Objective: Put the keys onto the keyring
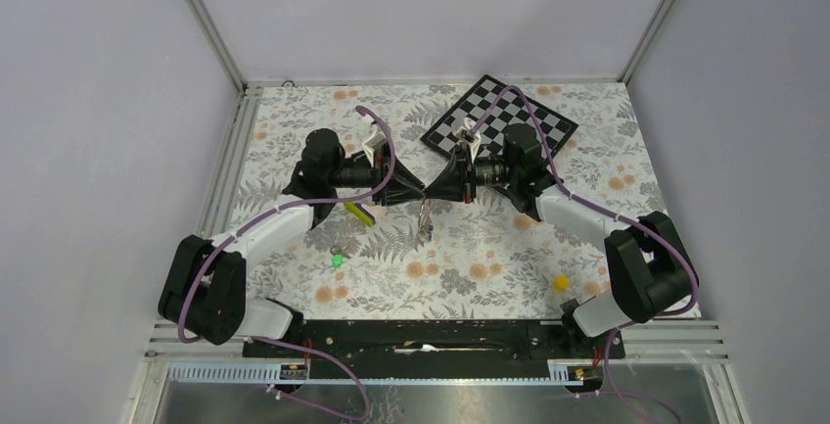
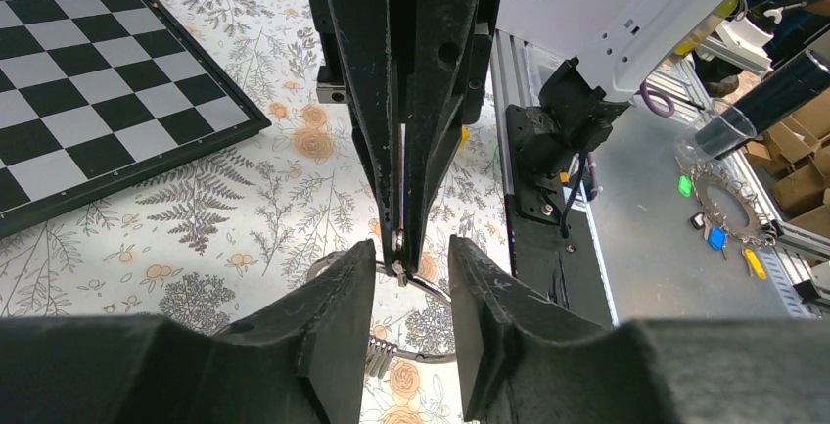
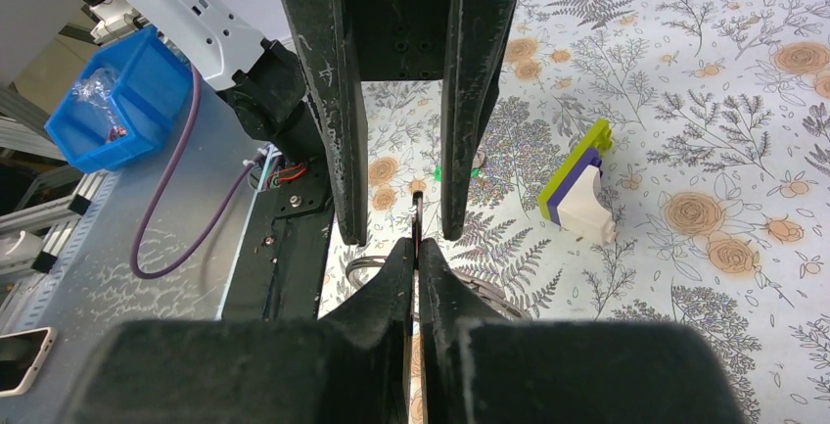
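The two grippers meet tip to tip over the middle of the table. My right gripper [image 1: 447,185] [image 3: 416,248] is shut on a thin metal piece [image 3: 418,216], seen edge-on, seemingly a key; its head is hidden. The piece's tip touches the far side of the silver keyring [image 2: 431,289], which sits low between my left gripper's fingers and also shows in the top view [image 1: 426,218]. My left gripper [image 1: 425,193] [image 2: 411,259] is open on either side of the right gripper's tips. A green key [image 1: 337,259] lies on the table near the left arm. A blue and a black key show off the table.
A yellow-white-purple wedge block [image 1: 360,212] [image 3: 577,184] lies beside the left gripper. A chessboard [image 1: 499,118] [image 2: 98,81] is at the back. A small yellow cube [image 1: 561,283] sits front right. Off the table are a blue bin [image 3: 117,101] and another bunch of keys [image 2: 719,211].
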`<state>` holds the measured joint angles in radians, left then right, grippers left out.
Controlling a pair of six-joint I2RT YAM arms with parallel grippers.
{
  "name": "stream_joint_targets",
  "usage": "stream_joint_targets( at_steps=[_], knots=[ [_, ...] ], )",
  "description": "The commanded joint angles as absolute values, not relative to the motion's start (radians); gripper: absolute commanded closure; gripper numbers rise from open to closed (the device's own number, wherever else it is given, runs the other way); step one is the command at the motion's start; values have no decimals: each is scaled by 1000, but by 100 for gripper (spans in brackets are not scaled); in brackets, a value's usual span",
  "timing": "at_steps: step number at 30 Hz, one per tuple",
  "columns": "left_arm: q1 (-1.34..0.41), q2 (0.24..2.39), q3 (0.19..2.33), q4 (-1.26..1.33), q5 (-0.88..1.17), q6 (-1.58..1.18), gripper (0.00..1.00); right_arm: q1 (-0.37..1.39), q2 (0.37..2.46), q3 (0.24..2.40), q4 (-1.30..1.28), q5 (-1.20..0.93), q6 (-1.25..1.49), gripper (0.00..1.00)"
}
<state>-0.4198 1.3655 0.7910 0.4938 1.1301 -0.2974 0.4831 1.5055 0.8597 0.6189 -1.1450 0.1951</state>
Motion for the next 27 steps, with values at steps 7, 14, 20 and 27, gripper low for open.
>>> stream_joint_targets(
  at_steps=[7,14,20,27],
  knots=[
    [-419,1370,798,534,1145,-284,79,479,1503,881,677,-1152,206,100],
    [-400,1364,797,528,1147,-282,82,478,1503,879,673,-1153,200,100],
    [-392,1361,798,527,1151,-285,83,477,1511,882,670,-1151,197,100],
    [-394,1377,798,536,1158,-298,89,477,1515,884,667,-1145,196,100]
  ],
)
